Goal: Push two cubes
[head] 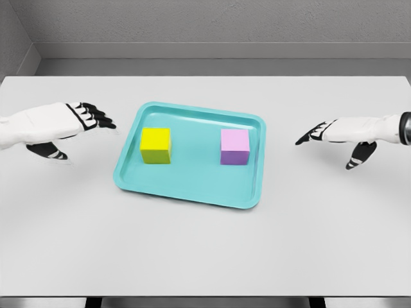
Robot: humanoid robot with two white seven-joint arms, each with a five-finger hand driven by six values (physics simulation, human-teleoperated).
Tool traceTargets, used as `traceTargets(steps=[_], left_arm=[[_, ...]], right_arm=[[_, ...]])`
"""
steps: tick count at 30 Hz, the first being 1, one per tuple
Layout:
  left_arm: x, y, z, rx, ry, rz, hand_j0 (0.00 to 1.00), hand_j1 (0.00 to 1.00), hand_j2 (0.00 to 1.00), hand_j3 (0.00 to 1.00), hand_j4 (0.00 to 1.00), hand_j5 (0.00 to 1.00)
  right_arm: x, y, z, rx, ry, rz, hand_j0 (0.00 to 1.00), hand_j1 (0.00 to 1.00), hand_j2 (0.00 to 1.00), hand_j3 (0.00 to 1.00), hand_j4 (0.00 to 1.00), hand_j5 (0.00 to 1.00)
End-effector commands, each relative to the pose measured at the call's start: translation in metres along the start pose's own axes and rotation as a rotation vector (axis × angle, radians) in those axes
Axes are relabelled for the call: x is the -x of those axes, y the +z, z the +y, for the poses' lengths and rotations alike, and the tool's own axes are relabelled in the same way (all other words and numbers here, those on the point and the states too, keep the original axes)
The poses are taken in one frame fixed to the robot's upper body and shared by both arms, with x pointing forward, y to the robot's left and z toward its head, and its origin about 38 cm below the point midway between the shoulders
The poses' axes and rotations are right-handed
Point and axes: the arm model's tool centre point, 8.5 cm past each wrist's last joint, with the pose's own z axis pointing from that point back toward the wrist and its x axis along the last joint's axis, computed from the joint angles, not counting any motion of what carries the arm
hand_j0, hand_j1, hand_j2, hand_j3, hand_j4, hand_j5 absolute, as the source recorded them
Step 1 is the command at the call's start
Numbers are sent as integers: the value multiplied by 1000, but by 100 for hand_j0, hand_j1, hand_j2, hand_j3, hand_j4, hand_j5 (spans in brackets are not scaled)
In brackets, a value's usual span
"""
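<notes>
Yellow cube (156, 145) left, pink cube (235, 147) right on the teal tray (192, 189), seemingly unlabelled; left hand (72, 126) and right hand (335, 136) flank it, fingers spread.

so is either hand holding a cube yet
No, nothing is held. Left hand and right hand are open beside the tray, clear of both cubes.

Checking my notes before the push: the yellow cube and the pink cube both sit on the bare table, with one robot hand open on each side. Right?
Not quite. The head view shows the yellow cube and pink cube inside the teal tray, not on the bare table. The left robot hand and right robot hand are open.
</notes>
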Motion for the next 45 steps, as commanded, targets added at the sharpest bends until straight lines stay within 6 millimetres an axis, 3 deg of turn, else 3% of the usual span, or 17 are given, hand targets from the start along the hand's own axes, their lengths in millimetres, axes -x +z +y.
traceTargets(steps=[1,2,4,7,10,13,14,16,18,21,26,29,36,45], left_arm=[[12,-13,-24,103,-10,60,100,100,100,100,100,100],[17,-19,-20,89,-8,70,100,100,100,100,100,100],[22,-39,-28,107,-9,98,77,77,77,77,77,77],[15,-71,-43,113,31,85,59,59,59,59,59,59],[17,-71,-42,115,20,95,47,47,47,47,47,47],[23,-70,-51,132,48,109,46,46,46,46,46,46],[25,-69,-49,131,47,114,46,46,46,46,46,46],[28,-69,-37,109,34,117,47,47,47,47,47,47],[29,-72,-28,98,22,117,48,48,48,48,48,48],[27,-81,-32,95,45,107,49,49,49,49,49,49],[12,-98,-33,91,45,64,50,50,50,50,50,50],[10,-103,-35,90,54,57,50,50,50,50,50,50],[13,-106,-39,96,78,62,50,50,50,50,50,50],[12,-104,-34,86,63,58,51,51,51,51,51,51]], right_arm=[[-1,-5,-3,9,-6,-7,100,100,100,100,100,100],[-1,-5,-3,10,-4,-8,100,100,100,100,100,100],[-4,-9,-10,32,-1,-19,100,100,100,100,100,100],[10,-14,-14,41,-29,15,100,100,100,100,100,100],[10,-29,-18,26,-42,30,98,98,98,98,98,98],[9,-40,-23,-9,-3,56,61,61,61,61,61,61],[5,-50,-24,-25,13,48,42,42,42,42,42,42],[2,-54,-28,-47,27,38,16,16,16,16,16,16],[-1,-58,-33,-48,46,34,14,14,14,14,14,14],[-10,-62,-47,-53,119,16,14,14,14,14,14,14],[-38,-96,-67,-153,252,-30,13,13,13,13,13,13],[-47,-110,-64,-197,293,-41,13,13,13,13,13,13],[-48,-112,-61,-229,336,-29,13,13,13,13,13,13],[-64,-117,-76,-211,380,-64,13,13,13,13,13,13]])
